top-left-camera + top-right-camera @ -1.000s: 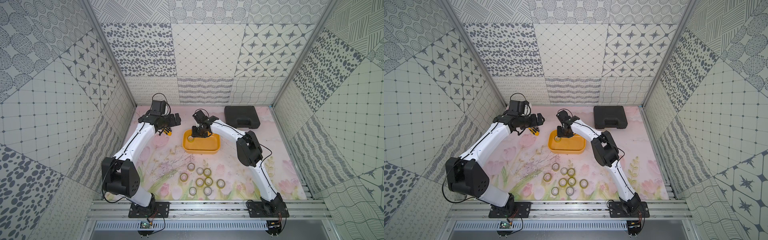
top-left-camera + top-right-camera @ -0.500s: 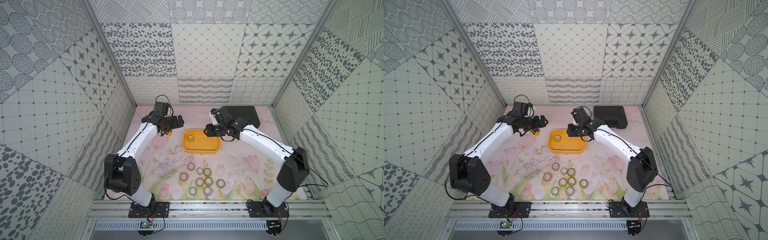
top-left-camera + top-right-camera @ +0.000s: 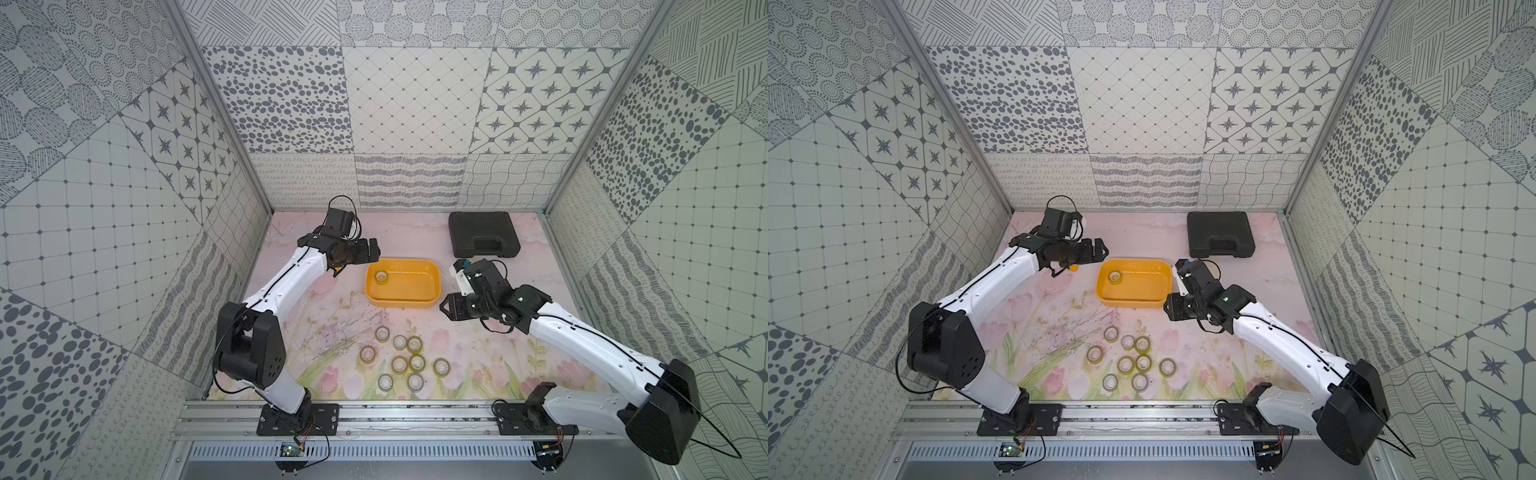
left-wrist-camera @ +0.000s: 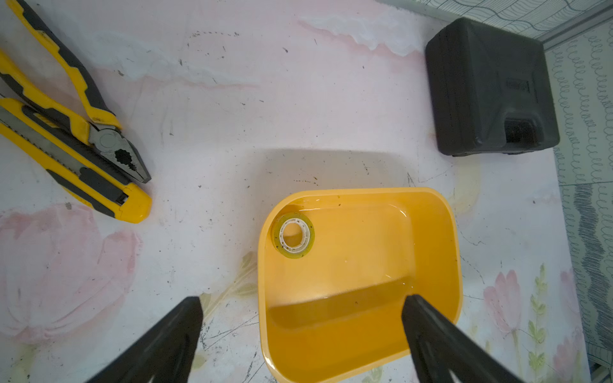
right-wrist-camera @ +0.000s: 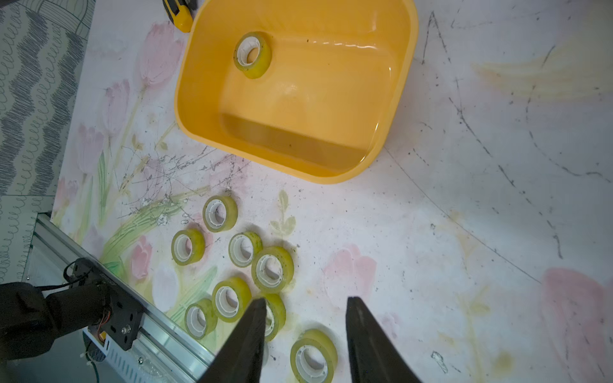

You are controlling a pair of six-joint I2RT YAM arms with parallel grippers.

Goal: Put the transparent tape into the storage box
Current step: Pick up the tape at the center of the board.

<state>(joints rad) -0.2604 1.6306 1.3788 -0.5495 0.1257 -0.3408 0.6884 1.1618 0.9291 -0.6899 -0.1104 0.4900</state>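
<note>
1 tape roll (image 3: pixel 381 276) in the storage box (image 3: pixel 402 303); empty, part-open right end effector (image 5: pixel 306 300) likely next grasps among 9 desk rolls (image 3: pixel 399 364).

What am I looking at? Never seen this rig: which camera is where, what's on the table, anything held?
Two white robot arms, each ending in a two-finger gripper, stand at a flowered table. Two pictures look down from overhead; the other two come from a camera on each wrist. The yellow storage box holds one tape roll; nine more rolls lie on the table nearer the arms' bases. A black case, pliers and a utility knife also lie there. The left gripper and right gripper are both open, holding nothing.
</note>
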